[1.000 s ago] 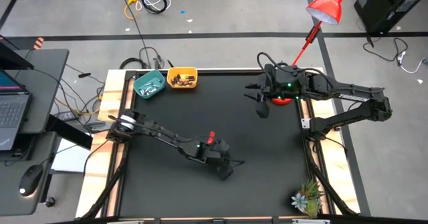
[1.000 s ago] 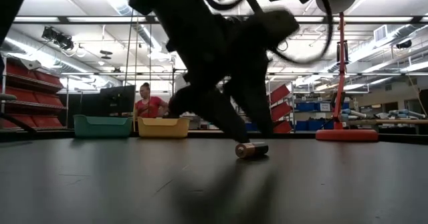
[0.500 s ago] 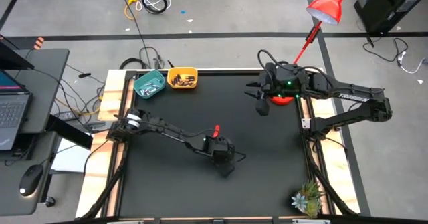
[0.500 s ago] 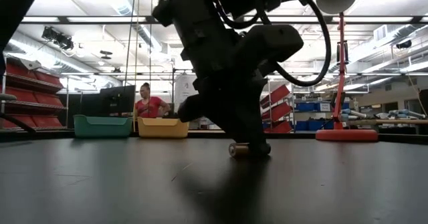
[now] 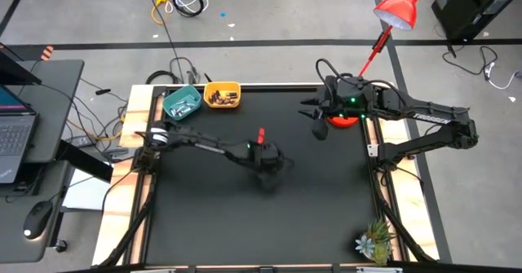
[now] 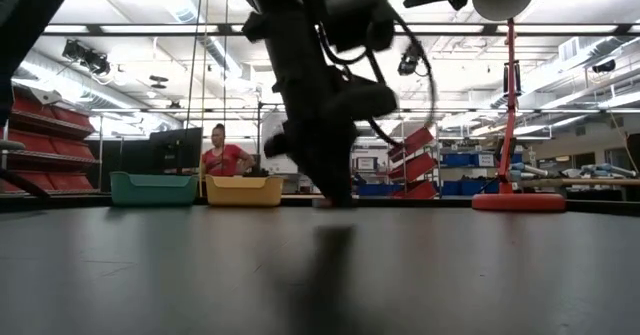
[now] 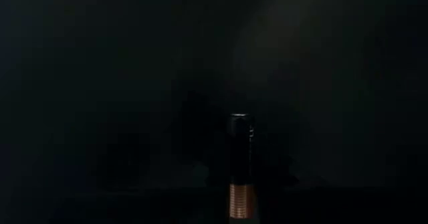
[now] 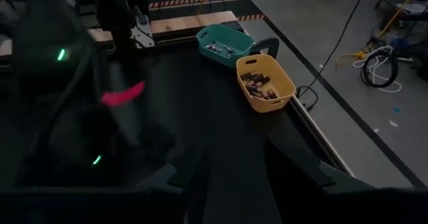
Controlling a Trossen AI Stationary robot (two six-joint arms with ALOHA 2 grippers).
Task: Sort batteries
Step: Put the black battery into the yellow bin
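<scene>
One dark battery with a copper-orange end (image 7: 239, 167) shows in the left wrist view, sticking out ahead of my left gripper (image 5: 267, 164), which is shut on it near the middle of the black mat. In the low view the gripper's tip (image 6: 334, 195) hangs low over the mat. My right gripper (image 5: 317, 131) stands open and raised at the far right, with nothing in it. At the far left corner stand a teal bowl (image 5: 181, 102) with whitish batteries and a yellow bowl (image 5: 222, 94) with dark batteries. My left gripper holds the battery from above, slanting down. The fingers are lost against the dark mat, so the place of contact cannot be made out. The battery points away from the wrist, with its copper end (image 7: 241, 200) nearest the wrist and its dark end (image 7: 239, 120) foremost. It no longer lies on the mat.
A red lamp base (image 5: 343, 123) stands on the mat's far right edge below my right arm, and a small plant (image 5: 374, 243) stands at the near right corner. A person (image 6: 222, 158) is in the room beyond the bowls. Wooden rails border the mat.
My left gripper has shut on the battery that lay on the mat. It has then carried the battery toward the table's far edge, rising slightly and turning at the wrist. The battery is gone from its former spot. My right arm has kept still.
</scene>
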